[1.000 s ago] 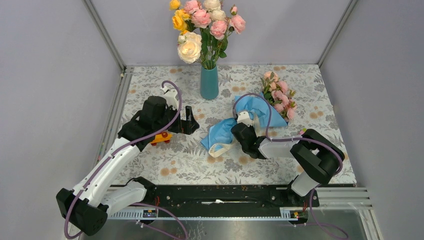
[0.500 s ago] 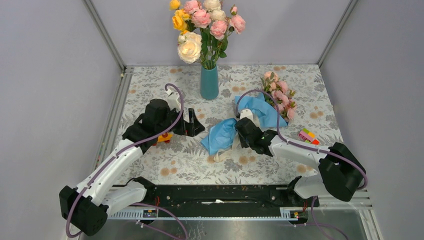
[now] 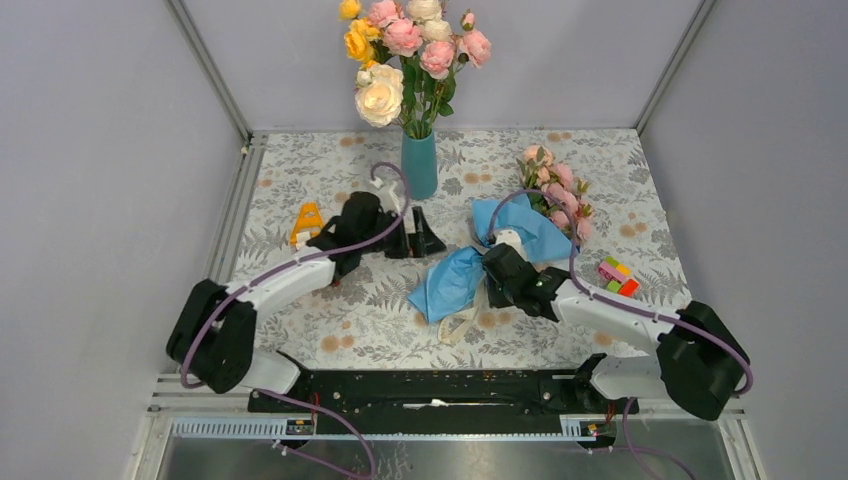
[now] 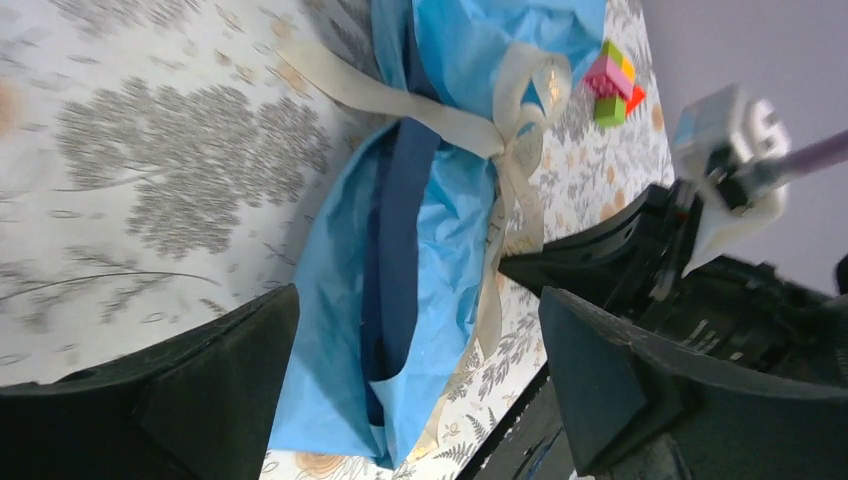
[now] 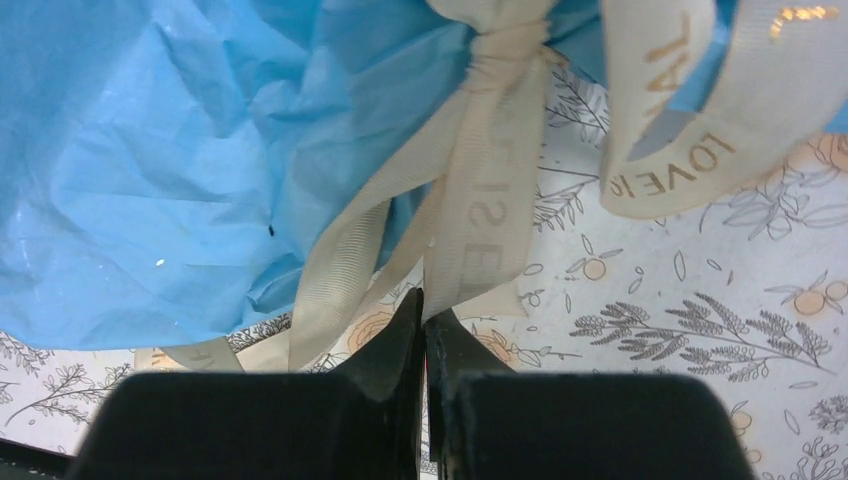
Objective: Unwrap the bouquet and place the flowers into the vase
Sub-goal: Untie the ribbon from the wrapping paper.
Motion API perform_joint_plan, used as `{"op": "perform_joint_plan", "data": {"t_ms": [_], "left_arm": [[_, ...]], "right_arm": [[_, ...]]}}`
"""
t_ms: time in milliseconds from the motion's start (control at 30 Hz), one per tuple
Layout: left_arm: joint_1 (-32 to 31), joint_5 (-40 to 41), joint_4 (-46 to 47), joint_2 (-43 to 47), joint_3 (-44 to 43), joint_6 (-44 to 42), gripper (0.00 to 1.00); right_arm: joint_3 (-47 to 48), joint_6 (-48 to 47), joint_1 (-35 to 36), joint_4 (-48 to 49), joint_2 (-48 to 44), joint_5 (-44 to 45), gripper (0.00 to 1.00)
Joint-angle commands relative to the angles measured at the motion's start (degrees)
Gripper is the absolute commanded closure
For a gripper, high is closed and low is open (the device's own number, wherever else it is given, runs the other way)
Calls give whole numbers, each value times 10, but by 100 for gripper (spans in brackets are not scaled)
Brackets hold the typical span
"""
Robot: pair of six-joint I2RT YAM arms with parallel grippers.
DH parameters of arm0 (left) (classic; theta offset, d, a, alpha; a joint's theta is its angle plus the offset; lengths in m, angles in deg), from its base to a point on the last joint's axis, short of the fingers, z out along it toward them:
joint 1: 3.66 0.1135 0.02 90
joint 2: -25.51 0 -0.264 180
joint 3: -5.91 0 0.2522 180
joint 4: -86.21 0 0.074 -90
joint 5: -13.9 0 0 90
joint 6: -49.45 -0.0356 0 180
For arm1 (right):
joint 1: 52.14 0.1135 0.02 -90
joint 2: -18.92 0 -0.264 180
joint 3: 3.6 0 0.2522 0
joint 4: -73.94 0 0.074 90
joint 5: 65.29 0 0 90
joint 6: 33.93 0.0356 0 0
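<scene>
Right wrist view: the right end effector (image 5: 424,305) has its two fingers pressed tight together, the tips right at the loose tails of a cream ribbon (image 5: 480,200). Whether a tail is pinched between them cannot be told. Just above the tips the ribbon is knotted around crinkled blue paper (image 5: 180,170), which fills the upper left of that view and lies on the flower-printed bench (image 5: 720,330). The left end effector (image 4: 418,300) is spread wide and holds nothing; its fingers frame the wrapped end from the opposite side, with the right arm's black body just beyond the paper. From above, the bouquet (image 3: 500,240) lies right of centre, its paper end between the two end effectors and the flowers (image 3: 558,190) at its far end, towards the back right. The vase (image 3: 419,165) stands at the back centre, near the left end effector, and already carries a larger bunch of roses (image 3: 405,45). An orange toy (image 3: 305,222) lies left of the left arm, and coloured blocks (image 3: 615,275) lie right of the right arm. Only the left wrist view shows the paper's navy fold, only the right wrist view the ribbon's gold lettering, and only the top external view the flowers and vase.
</scene>
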Motion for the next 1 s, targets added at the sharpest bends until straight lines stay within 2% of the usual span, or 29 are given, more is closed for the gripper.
{"op": "perform_joint_plan", "data": {"t_ms": [0, 233, 433, 533, 733, 967], "left_arm": [[-64, -6, 89, -40, -9, 19, 4], [-146, 69, 87, -73, 5, 28, 5], [-206, 23, 171, -81, 47, 88, 6], [-219, 17, 170, -67, 62, 96, 6], [-218, 112, 24, -2, 25, -13, 3], [-218, 126, 32, -43, -55, -119, 3]], "right_arm": [[-26, 64, -23, -12, -45, 26, 100], [-59, 91, -59, -24, -111, 51, 100], [-58, 89, -66, -33, -124, 68, 100], [-61, 89, -67, -35, -135, 77, 100], [-74, 93, -66, -35, -153, 80, 100], [-93, 113, -67, -44, -176, 105, 100]]}}
